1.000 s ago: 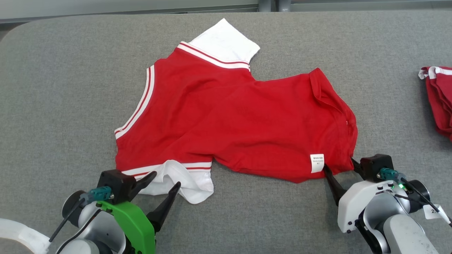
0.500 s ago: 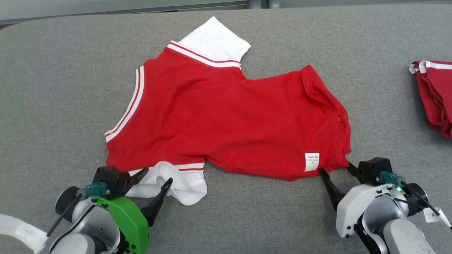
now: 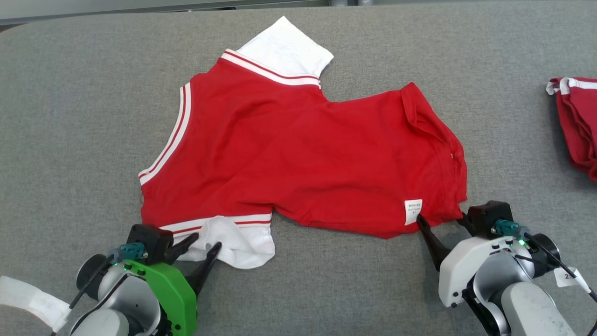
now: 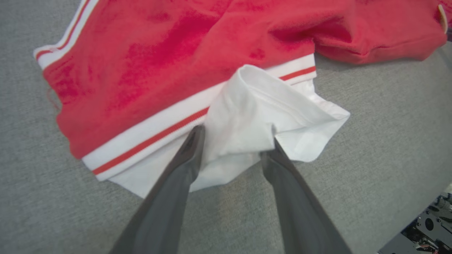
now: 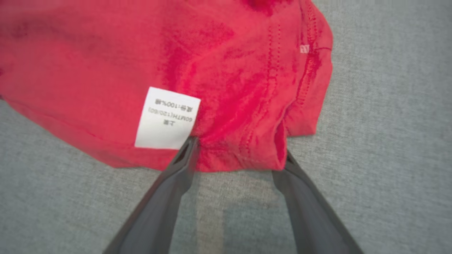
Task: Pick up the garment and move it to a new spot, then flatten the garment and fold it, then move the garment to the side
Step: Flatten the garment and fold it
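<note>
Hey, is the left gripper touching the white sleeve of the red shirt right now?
Touching. The left wrist view shows the white sleeve bunched between the left gripper, its cloth pressing against both fingers.

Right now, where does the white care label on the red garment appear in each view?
Head view: the label lies lower right, on the near hem of the red garment, beside the right gripper.
Left wrist view: a pale sliver at the upper right edge, probably the label.
Right wrist view: the label is left of centre.
Shared landmark: that red garment.
</note>
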